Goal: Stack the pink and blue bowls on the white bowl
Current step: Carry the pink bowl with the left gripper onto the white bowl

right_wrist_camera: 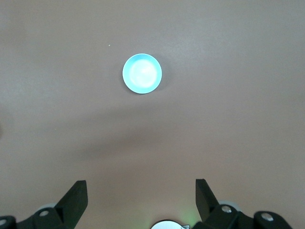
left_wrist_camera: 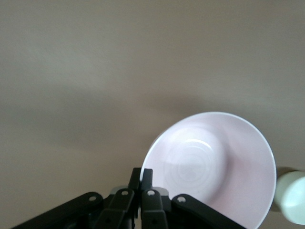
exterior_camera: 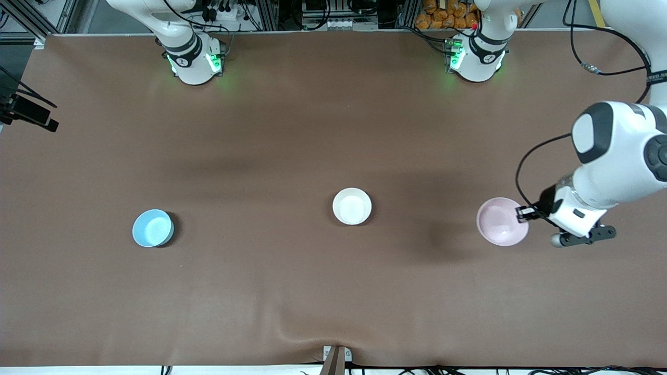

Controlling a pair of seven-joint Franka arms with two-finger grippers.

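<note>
The bench (exterior_camera: pixel 292 130) is wearing a matt brown cloth-like cover, rippling slightly at its near edge. The pink bowl (exterior_camera: pixel 500 223) is showing a smooth, glossy inside catching glare. The blue bowl (exterior_camera: pixel 152 228) and white bowl (exterior_camera: pixel 352 206) are looking smooth too. The left claw (left_wrist_camera: pixel 141 175) is showing matt black plastic-looking fingers.

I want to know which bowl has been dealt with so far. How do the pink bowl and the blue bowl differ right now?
The pink bowl is pale pink and lies toward the left arm's end of the table; the blue bowl is sky blue, toward the right arm's end. The left gripper is shut on the pink bowl's rim, while nothing touches the blue bowl: the right gripper is open, high above it. Both are small, round, upright, similar in size.
</note>
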